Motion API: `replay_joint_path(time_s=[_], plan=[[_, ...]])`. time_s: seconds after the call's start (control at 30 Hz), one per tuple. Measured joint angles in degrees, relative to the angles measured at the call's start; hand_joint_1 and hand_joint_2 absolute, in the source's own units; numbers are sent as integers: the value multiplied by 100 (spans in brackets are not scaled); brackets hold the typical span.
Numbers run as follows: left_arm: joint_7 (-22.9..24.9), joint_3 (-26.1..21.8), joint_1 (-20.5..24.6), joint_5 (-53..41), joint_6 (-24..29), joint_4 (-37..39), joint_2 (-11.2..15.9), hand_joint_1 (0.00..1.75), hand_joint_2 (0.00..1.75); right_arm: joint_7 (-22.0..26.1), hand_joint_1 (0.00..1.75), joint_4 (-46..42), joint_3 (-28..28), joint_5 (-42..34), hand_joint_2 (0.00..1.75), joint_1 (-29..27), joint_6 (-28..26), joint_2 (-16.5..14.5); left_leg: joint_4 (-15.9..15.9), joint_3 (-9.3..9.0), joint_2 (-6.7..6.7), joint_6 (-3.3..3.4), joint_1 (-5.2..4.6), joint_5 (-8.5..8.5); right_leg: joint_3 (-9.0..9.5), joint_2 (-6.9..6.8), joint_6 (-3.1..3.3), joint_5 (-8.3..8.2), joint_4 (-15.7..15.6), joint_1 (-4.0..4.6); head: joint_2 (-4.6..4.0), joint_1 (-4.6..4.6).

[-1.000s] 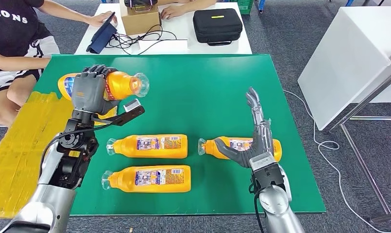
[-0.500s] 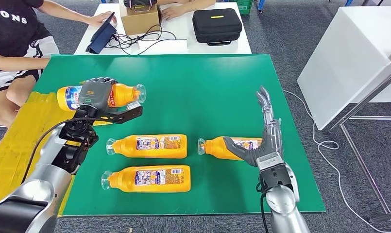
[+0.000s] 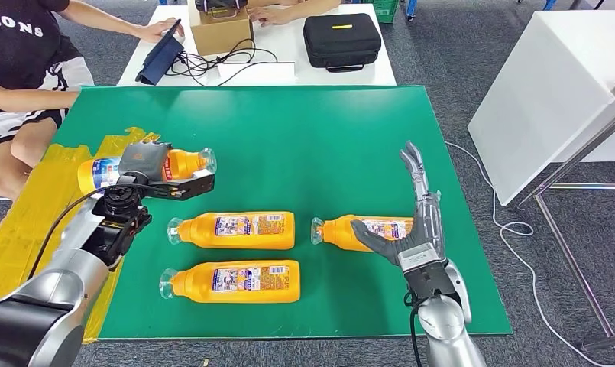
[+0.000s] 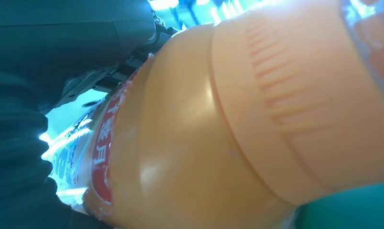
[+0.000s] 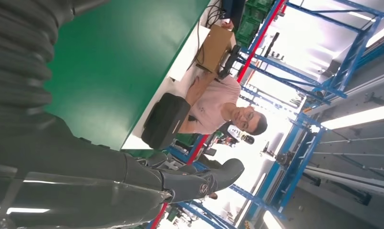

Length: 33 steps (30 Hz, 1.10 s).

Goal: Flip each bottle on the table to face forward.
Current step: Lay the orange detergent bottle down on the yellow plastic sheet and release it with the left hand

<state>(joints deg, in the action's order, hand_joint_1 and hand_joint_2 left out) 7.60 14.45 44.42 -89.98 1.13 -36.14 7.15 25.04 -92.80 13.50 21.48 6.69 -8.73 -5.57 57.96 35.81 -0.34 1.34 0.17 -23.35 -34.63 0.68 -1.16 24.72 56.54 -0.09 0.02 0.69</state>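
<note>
Several orange bottles lie on the green table [image 3: 304, 138]. My left hand [image 3: 145, 162] grips one bottle [image 3: 183, 163] on its side near the table's left edge, cap end pointing right; up close its orange body [image 4: 190, 143] and red label band show in the left wrist view. Two bottles lie in the middle, one [image 3: 235, 230] above the other [image 3: 234, 282], caps to the left. A further bottle [image 3: 365, 232] lies at the right, cap to the left. My right hand [image 3: 411, 229] stands over its base end with fingers straight and spread [image 5: 199, 183], thumb across the bottle.
A person sits at the far left by the yellow sheet [image 3: 29, 229]. A white table [image 3: 289, 46] behind holds a cardboard box [image 3: 221, 29], a black case [image 3: 342, 40], cables, and another person's hands. A white cabinet [image 3: 548, 92] stands to the right.
My left hand has lowered its bottle from above the table toward the left edge, and the bottle now lies level. My right hand has shifted slightly right beside the right bottle.
</note>
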Motion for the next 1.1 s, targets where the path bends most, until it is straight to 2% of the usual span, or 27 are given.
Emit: replay_joint_path(time_s=[0.27,0.53,0.67,0.93,1.07,1.1], plan=[[283,-45,173,0,-376,813,84,175,175,-38,0,37,-28,99,175,-19,-13,-37,0,0,0,-1,0,0,-1,0,0,0,1,0,0,1],[443,-57,193,0,-571,1086,120,175,175,-69,0,77,-28,117,175,-25,-35,-78,0,0,0,-1,0,0,0,0,0,0,1,0,0,1],[503,-103,199,0,-650,1189,172,1,175,-94,0,95,-28,137,175,-26,-38,-102,0,0,-1,0,0,0,0,0,0,0,1,0,0,1],[611,-136,174,0,-307,1321,269,0,175,-139,0,123,-28,142,175,-37,-30,-114,0,1,-2,-1,1,0,0,0,1,1,2,0,0,0],[633,-145,156,0,-223,1347,284,0,0,-108,0,136,-28,142,175,-119,-45,-110,0,1,-2,-1,0,0,0,0,1,1,2,0,0,0],[645,-145,151,0,-191,1348,285,0,0,-103,0,135,-30,142,175,-141,-51,-109,0,1,-2,-1,0,0,0,0,1,1,2,0,0,0]])
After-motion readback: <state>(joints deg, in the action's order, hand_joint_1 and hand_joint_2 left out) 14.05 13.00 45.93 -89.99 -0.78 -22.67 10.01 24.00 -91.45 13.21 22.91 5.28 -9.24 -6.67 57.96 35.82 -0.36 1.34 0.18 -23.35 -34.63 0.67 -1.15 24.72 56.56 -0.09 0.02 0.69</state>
